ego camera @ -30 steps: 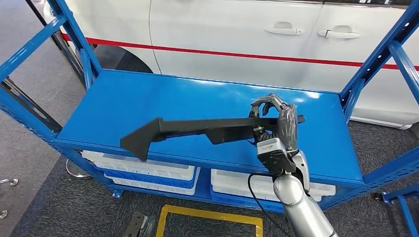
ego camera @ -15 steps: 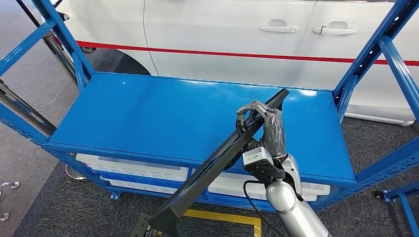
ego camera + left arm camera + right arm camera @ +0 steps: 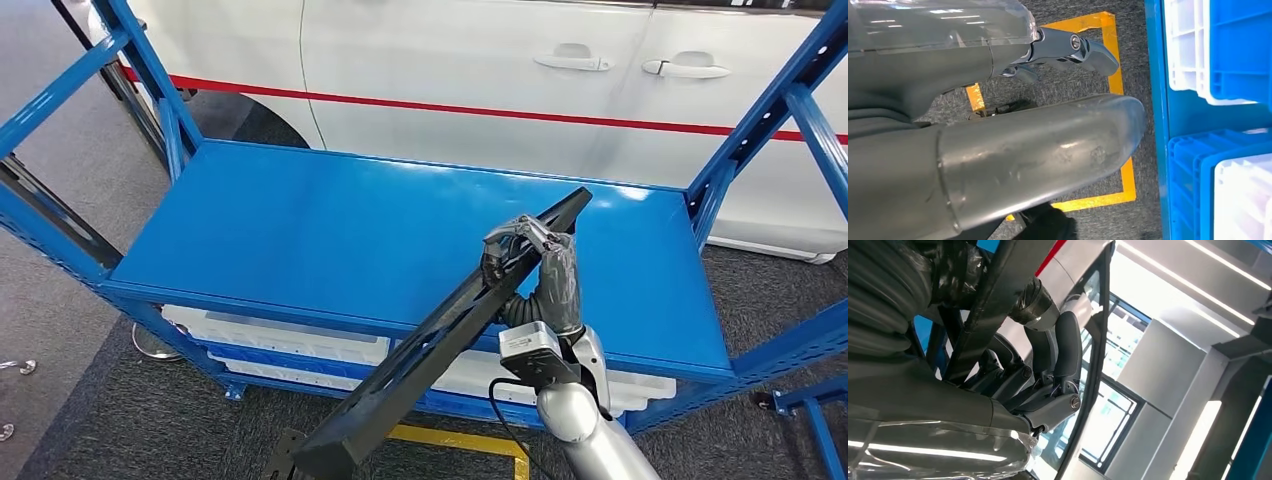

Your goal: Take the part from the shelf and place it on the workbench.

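Note:
A long black part point(image 3: 440, 340) slants steeply across the front edge of the blue shelf point(image 3: 300, 230). Its upper end is over the shelf top and its lower end hangs down toward the floor. My right hand point(image 3: 545, 275) grips the part near its upper end, just above the shelf's right half. In the right wrist view the dark fingers point(image 3: 1063, 350) wrap around the black part point(image 3: 993, 305). My left hand point(image 3: 998, 140) hangs over the floor with nothing in it, its fingers point(image 3: 1073, 47) apart.
A white car point(image 3: 480, 60) with a red stripe stands close behind the shelf. Blue uprights point(image 3: 770, 110) frame both ends. White and blue bins point(image 3: 290, 345) sit on the lower level. Yellow tape point(image 3: 460, 440) marks the grey floor in front.
The part has swung from nearly level to steeply tilted, its long left end dropping below the shelf's front edge. My right hand keeps its hold and has shifted slightly.

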